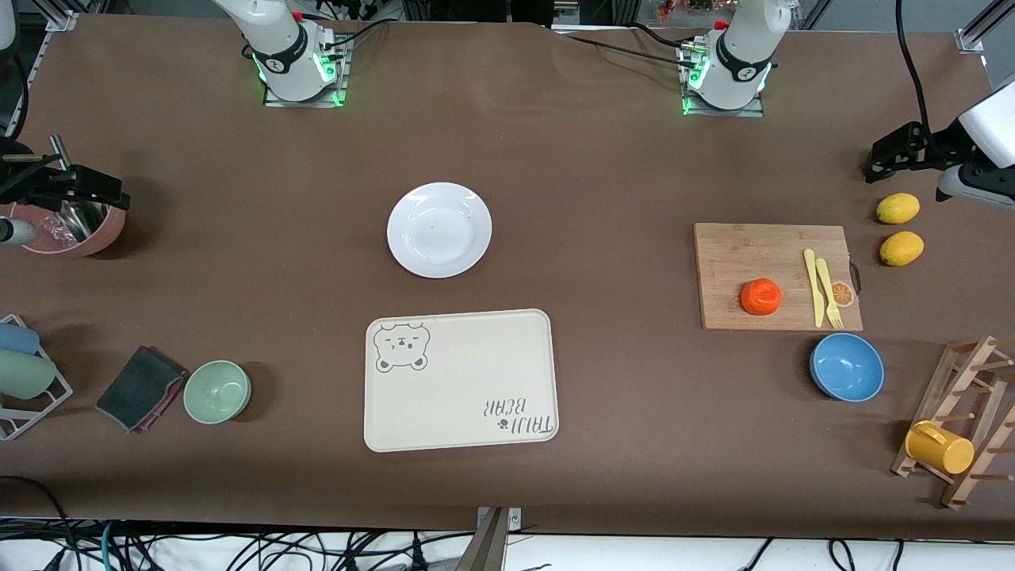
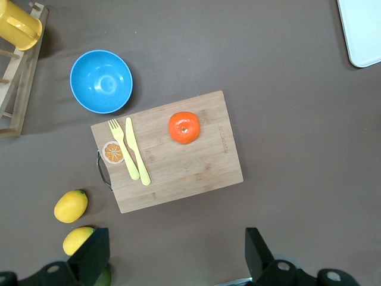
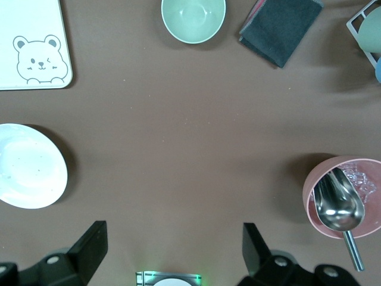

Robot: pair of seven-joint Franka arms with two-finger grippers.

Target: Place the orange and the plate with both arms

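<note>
My left gripper (image 2: pixel 172 253) is hanging high over the left arm's end of the table, above bare cloth near the two lemons (image 1: pixel 898 208), with its fingers (image 2: pixel 92 253) standing spread wide and nothing between them. My right gripper (image 3: pixel 172 250) is hanging over the right arm's end, above the pink bowl (image 1: pixel 79 230) and its metal scoop (image 3: pixel 338 205), jaws likewise standing apart and carrying nothing. Both arms are waiting up in the air, touching none of the objects.

The orange (image 1: pixel 761 296) is sitting on the wooden cutting board (image 1: pixel 745 246), at the part of the board nearer the front camera. A yellow fork (image 1: pixel 829 293) and yellow knife (image 1: pixel 813 285) are lying side by side on the same board, toward the left arm's end, beside a printed orange-slice picture (image 1: pixel 842 294). The orange is apart from the cutlery.

The plate (image 1: pixel 438 230) is resting flat on the table between the two arm bases, nothing lying on it. The cream bear-printed tray (image 1: pixel 460 381) is lying just nearer the camera than the plate, not touching it.

A blue bowl (image 1: pixel 847 366) is sitting near the board, closer to the camera. A wooden rack (image 1: pixel 963 420) is holding a yellow cup (image 1: pixel 938 447) at the left arm's end. At the right arm's end, a pale green bowl (image 1: pixel 217 391) is sitting beside a dark folded cloth (image 1: pixel 141 388), with a wire rack (image 1: pixel 36 396) holding cups near the table edge.
</note>
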